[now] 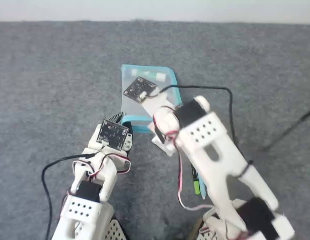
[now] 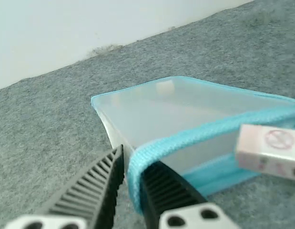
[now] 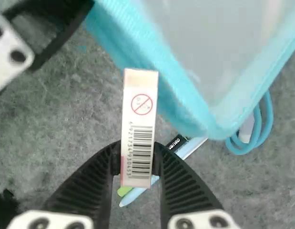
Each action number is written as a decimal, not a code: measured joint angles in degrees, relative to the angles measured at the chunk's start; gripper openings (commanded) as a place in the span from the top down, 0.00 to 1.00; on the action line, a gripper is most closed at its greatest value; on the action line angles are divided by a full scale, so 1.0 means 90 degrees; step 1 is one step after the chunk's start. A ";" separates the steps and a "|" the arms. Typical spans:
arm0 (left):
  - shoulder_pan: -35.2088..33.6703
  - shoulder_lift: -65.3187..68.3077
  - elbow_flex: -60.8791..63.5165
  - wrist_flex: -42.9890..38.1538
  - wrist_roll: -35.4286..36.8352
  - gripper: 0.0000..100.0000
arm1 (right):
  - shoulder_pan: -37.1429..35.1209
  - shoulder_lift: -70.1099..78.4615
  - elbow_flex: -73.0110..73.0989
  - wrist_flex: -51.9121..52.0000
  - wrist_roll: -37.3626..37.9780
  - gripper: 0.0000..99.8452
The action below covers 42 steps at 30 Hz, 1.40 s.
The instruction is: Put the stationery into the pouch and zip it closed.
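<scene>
Eraser at the pouch lip, not yet in.

Clamped in the right gripper, low on the barcode end: the eraser, free end just short of the pouch. Pinched shut in the left gripper: the blue zip edge at one corner, raised a little, it seems. Likely to butt against that blue binding instead of clearing it if driven straight in; could also pivot in so short a grip. Might tug the edge out of the left pinch and let the mouth fall shut. Cannot tell how wide the mouth gapes. Tight room between the two grippers, near each other along the mouth. Beside the pouch, under the right arm: a pen and a blue cord loop, near enough to snag. Open table beyond the pouch's far side and off to the left.
</scene>
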 measured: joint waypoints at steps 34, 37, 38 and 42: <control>0.0147 0.0000 0.0068 -0.0039 0.0039 0.99 | 0.0313 0.2960 -0.3536 0.1074 -0.0860 0.79; 0.0156 0.0000 0.0068 -0.0039 0.0039 0.99 | 0.0313 0.2960 -0.3536 0.1084 -0.0860 0.79; 0.0156 0.0000 0.0068 -0.0039 0.0039 0.99 | 0.0313 0.2960 -0.3536 0.1114 -0.0860 0.79; 0.0166 0.0000 0.0068 -0.0039 0.0039 0.99 | 0.0313 0.2872 -0.3585 0.1231 -0.0850 0.79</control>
